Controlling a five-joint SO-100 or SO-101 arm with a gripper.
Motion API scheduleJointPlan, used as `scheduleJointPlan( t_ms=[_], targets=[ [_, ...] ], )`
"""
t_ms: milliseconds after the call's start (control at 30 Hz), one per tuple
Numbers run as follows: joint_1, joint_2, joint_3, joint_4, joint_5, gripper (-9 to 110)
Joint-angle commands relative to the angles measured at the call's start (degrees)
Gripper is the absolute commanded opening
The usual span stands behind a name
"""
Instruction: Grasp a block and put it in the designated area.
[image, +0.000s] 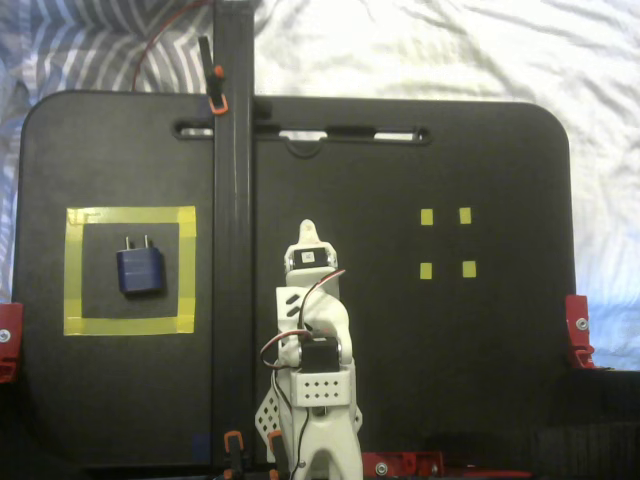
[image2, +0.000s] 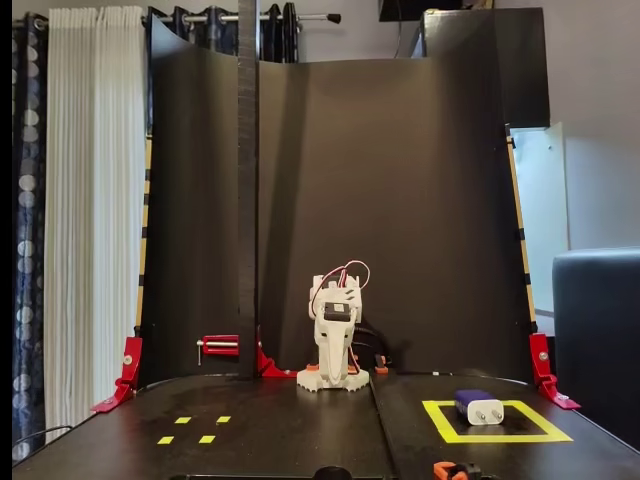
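A: What lay nearest the lens in the fixed view from the front?

B: An orange clamp (image2: 455, 469) at the table's near edge. Behind it, the yellow tape square (image2: 440, 420) enclosed the block (image2: 479, 407), which rested flat on the black table (image2: 300, 440) with its two prongs facing the lens. To the left, four small yellow tape marks (image2: 195, 429) sat well apart from it.

A: And farther back?

B: The white arm (image2: 333, 345) stood folded at the table's far side, before a tall black backdrop (image2: 400, 200).

A: How did the fixed view from above show the same layout?

B: The arm (image: 315, 370) rose from the bottom edge, its gripper (image: 309, 233) pointing up the picture. The block (image: 140, 270) lay inside the yellow tape square (image: 130, 215), at the left, well apart from the gripper. The four yellow marks (image: 447, 243) were at the right.

A: What did the gripper hold?

B: Nothing; whether its jaws were parted or closed could not be told in either view
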Motion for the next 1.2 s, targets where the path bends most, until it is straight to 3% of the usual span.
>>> scheduleJointPlan(
  t_ms=[0,1167],
  targets=[
    [0.0,0.4,0.4,0.2,0.1,0],
    [0.7,0.4,0.4,0.3,2.3,0]
  ],
)
